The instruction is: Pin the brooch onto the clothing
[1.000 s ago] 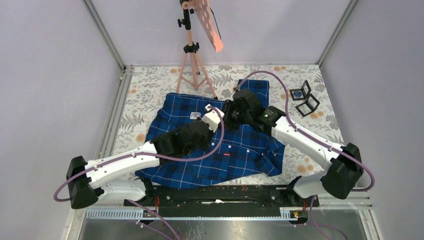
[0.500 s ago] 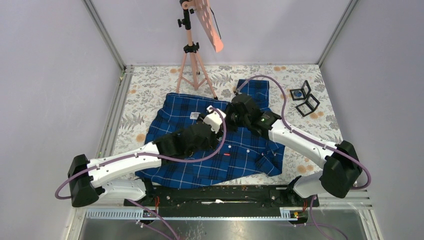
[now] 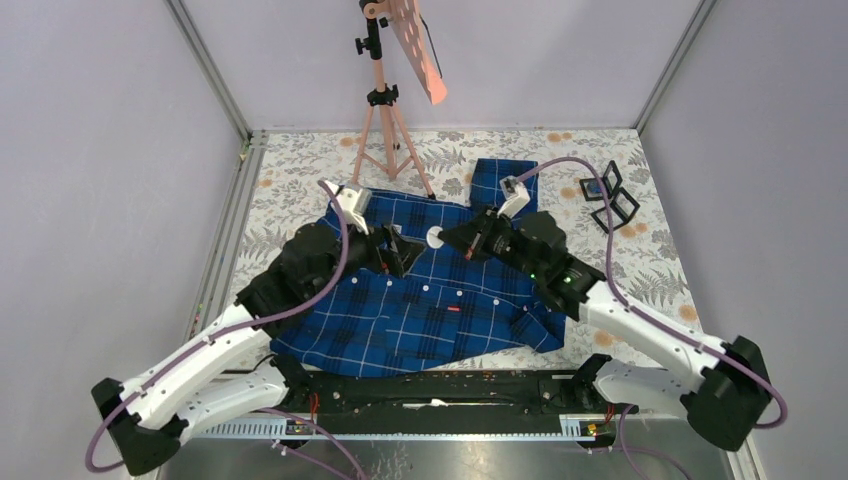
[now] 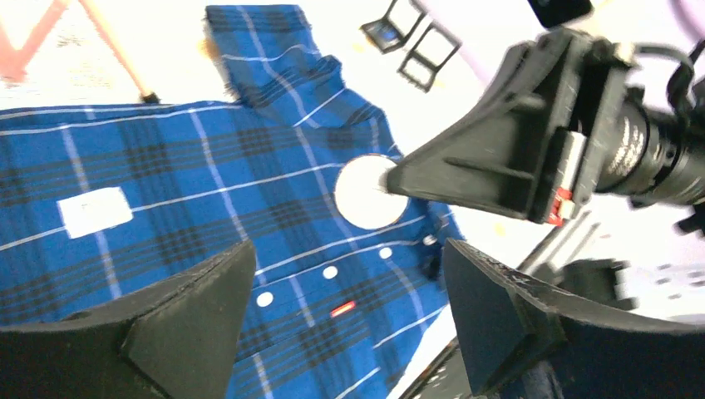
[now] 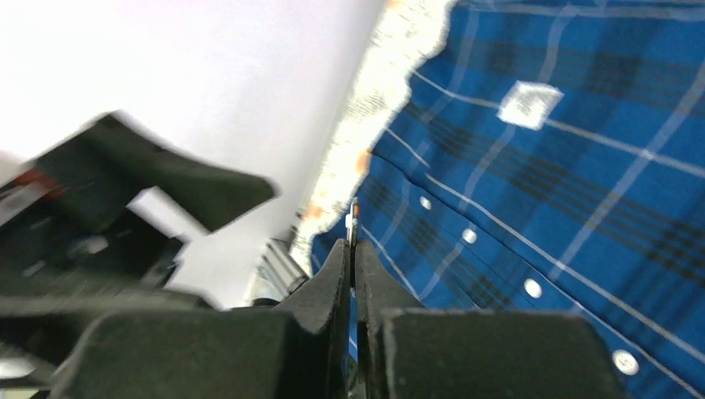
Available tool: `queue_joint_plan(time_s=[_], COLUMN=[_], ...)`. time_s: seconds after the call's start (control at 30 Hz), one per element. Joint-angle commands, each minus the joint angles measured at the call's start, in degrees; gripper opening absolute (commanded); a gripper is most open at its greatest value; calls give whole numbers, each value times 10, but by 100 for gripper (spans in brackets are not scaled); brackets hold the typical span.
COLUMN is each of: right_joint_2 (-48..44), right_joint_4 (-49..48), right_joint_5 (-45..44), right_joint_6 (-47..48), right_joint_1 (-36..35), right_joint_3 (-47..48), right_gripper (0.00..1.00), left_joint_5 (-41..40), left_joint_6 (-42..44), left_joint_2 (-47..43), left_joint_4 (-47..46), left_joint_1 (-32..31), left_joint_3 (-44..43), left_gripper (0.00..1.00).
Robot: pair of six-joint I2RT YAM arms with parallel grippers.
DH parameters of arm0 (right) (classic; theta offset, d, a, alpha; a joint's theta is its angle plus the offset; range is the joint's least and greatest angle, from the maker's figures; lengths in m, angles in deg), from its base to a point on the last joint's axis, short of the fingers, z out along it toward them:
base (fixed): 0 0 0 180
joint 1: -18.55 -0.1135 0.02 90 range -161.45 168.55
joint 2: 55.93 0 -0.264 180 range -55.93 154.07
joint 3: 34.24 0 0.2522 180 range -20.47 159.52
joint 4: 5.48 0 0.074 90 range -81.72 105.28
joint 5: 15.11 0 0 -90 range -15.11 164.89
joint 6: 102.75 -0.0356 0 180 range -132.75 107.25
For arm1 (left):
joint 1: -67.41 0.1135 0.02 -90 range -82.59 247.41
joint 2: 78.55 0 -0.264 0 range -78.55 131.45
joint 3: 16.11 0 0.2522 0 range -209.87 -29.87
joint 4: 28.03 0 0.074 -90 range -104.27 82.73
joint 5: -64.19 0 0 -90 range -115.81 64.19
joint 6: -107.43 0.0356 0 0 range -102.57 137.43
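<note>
both arms have lifted off the shirt (image 3: 450, 320) mid-frame; left claw (image 3: 408, 250) gapes wide, right claw (image 3: 449, 238) pinches the brooch (image 3: 436, 237) (edge only), so it could slip out.

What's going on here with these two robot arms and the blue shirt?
The two arms are working over a dark-blue plaid shirt spread flat on the floral table. The right end effector is shut on a round white brooch, holding it by its edge over the shirt's upper front. The left end effector is open right beside it, gripping nothing. The brooch does not look pinned on yet.
</note>
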Motion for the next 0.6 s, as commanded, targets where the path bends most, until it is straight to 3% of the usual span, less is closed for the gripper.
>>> queue_joint_plan(time_s=[0.0, 0.1, 0.23, 0.4, 0.57], right_joint_2=[-64, -89, -111, -114, -105], right_joint_4=[-166, -199, -233, -257, -273], right_joint_5=[42, 64, 84, 111, 136], right_joint_6=[38, 28, 12, 0, -11], right_joint_1=[3, 3, 2, 3, 2], right_joint_3=[-26, -29, -31, -27, -22], right_gripper=[0, 0, 0, 0, 0], left_joint_5=[202, 278, 339, 368, 379], left_joint_6=[-144, -205, -270, -299, -315], left_joint_2=[-5, 4, 6, 4, 3], left_joint_4=[-146, -238, -337, -393, -420], left_joint_1=[72, 107, 128, 132, 133], left_joint_3=[24, 37, 65, 80, 87], left_gripper=[88, 82, 65, 48, 42])
